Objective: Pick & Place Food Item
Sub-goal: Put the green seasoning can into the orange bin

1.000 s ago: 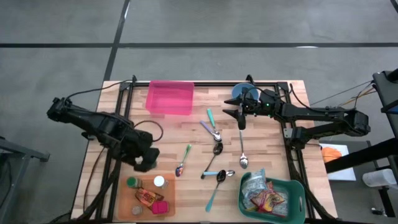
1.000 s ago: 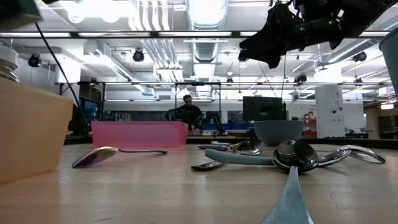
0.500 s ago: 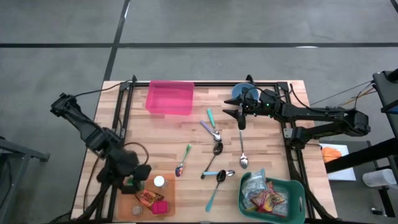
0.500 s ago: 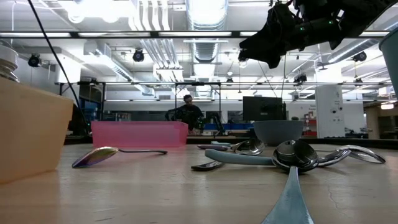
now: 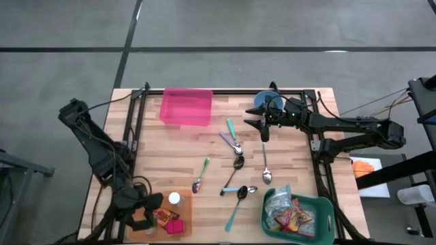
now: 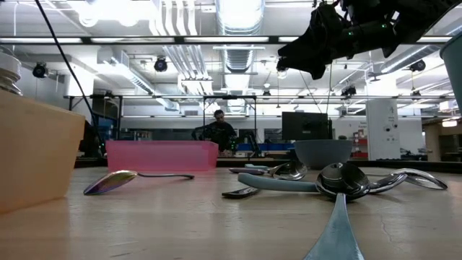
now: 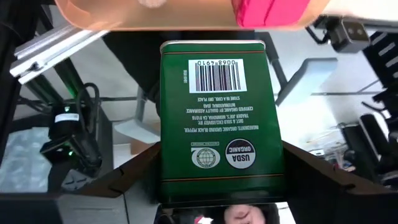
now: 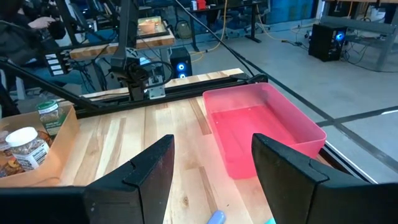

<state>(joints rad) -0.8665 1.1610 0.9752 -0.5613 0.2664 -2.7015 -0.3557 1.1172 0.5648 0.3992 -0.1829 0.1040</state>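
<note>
My left gripper (image 5: 139,209) hangs over the left part of the tan tray (image 5: 184,216) at the table's near left, shut on a green tin (image 7: 217,118) with a barcode and an organic seal. In the high view the gripper hides the tin. In the tray are a white-lidded jar (image 5: 175,199), a snack packet (image 5: 161,216), a pink item (image 5: 175,226) and a green-labelled jar (image 8: 47,116). My right gripper (image 5: 261,129) hovers open and empty above the table's far right, over the spoons (image 5: 236,163). My left gripper pinches the green tin between its two fingers (image 7: 134,177), on the tin's two opposite sides (image 7: 166,179) at the end nearest the wrist. The rest of the tin sticks out past the fingertips, slanting down. I cannot tell whether the tin touches the tray.
A pink bin (image 5: 185,107) stands at the far edge and a blue bowl (image 5: 266,102) beside my right gripper. Several spoons lie scattered across the middle. A green bin (image 5: 298,214) full of packets sits at the near right. Black rails (image 5: 136,129) run along both sides.
My left gripper has swung from beside the tray's far edge toward the table's near edge and a little left, and now hangs over the tray's left part. It has stayed at about the same height, and its wrist has rolled.
</note>
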